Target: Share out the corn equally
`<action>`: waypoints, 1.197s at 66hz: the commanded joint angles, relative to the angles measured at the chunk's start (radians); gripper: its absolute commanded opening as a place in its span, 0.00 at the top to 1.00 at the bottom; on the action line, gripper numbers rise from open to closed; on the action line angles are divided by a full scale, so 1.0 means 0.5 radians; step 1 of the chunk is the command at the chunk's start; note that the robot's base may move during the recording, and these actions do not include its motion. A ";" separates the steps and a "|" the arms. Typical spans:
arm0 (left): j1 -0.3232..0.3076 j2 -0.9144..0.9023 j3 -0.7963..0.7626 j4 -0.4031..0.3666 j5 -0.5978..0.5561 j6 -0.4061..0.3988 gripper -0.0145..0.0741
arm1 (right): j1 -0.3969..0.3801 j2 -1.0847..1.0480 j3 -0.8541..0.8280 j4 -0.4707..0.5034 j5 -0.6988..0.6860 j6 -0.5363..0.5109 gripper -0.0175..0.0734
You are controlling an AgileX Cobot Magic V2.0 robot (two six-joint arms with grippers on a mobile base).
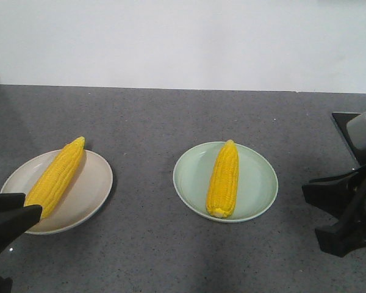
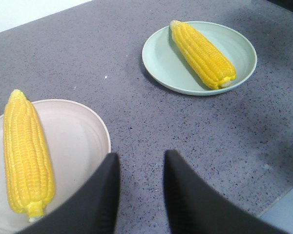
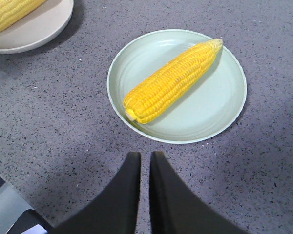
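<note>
**Pincers clear of both plates, one cob on each**

Left gripper (image 2: 141,190), black fingers apart with bare grey worktop between them, hovering just beside the near rim of the beige round plate (image 2: 88,141). Right gripper (image 3: 145,187), fingers nearly together with only a thin slit showing, nothing held, poised near the right-hand rim of the pale green round plate (image 3: 210,112).

One bright yellow husked cob (image 1: 56,177) lying diagonally on the beige plate toward the worktop's left edge, tip past the far rim; a second yellow cob (image 1: 224,178) lying lengthwise on the green plate near the worktop's middle. Only two cobs in view, so the split looks even already.

Risks, as judgement: round cobs likely to roll if nudged; left fingers close enough to clip the beige rim and tip the overhanging cob off.
</note>
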 commanded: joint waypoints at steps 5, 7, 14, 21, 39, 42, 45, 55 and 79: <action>-0.011 -0.007 -0.040 0.004 -0.188 -0.005 0.84 | 0.002 -0.020 -0.053 0.005 -0.106 -0.019 0.82; -0.011 -0.007 -0.040 0.021 -0.197 -0.003 0.85 | 0.002 -0.020 -0.053 0.012 -0.106 -0.015 0.82; -0.009 -0.007 -0.040 0.043 -0.192 -0.005 0.85 | 0.002 -0.020 -0.053 0.016 -0.104 -0.014 0.82; -0.009 -0.007 -0.040 0.043 -0.192 -0.005 0.85 | 0.002 -0.020 -0.053 0.016 -0.101 -0.014 0.82; -0.009 -0.007 -0.040 0.035 -0.198 -0.005 0.85 | 0.002 -0.020 -0.053 0.016 -0.101 -0.014 0.82; -0.009 -0.007 -0.028 0.052 -0.195 -0.003 0.85 | 0.002 -0.020 -0.053 0.016 -0.101 -0.014 0.82; 0.014 -0.017 -0.028 0.101 -0.190 -0.001 0.85 | 0.002 -0.020 -0.053 0.016 -0.103 -0.014 0.82; 0.285 -0.168 0.117 -0.035 -0.225 0.231 0.85 | 0.002 -0.020 -0.053 0.016 -0.101 -0.014 0.82; 0.905 -0.839 0.883 -0.271 -0.869 0.297 0.84 | 0.002 -0.020 -0.053 0.016 -0.101 -0.014 0.82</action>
